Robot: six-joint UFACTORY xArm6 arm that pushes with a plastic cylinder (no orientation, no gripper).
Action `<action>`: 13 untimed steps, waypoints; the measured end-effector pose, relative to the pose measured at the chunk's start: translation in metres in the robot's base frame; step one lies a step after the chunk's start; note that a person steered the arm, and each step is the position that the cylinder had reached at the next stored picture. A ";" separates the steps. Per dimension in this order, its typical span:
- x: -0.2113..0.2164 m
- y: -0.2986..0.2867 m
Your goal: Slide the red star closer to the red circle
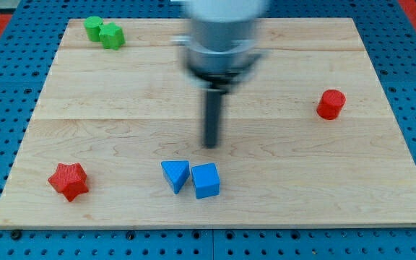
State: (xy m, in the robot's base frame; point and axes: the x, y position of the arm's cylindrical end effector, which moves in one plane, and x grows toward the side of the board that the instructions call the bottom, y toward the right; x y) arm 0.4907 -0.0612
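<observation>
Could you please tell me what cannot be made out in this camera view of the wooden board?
- Arm above the dark rod: blurred, cut off by the view's top.
- My tip: whether it touches the wooden board is unclear.
- Green blocks at the view's top left: two touching, shapes too small to tell.

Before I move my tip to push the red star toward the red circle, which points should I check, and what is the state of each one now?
1. Red star block visible, bottom left of the wooden board: ok.
2. Red circle block visible, at the view's right: ok.
3. My tip behind the star for a rightward push: not ok; it is above the blue blocks.
4. Straight line from star to circle clear: not ok; blue triangle block and blue cube block lie close to it.
5. Green blocks far from this path: ok.
</observation>
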 end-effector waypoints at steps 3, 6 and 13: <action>0.099 -0.235; 0.092 -0.137; 0.019 0.100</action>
State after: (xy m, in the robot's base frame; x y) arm 0.5098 0.0385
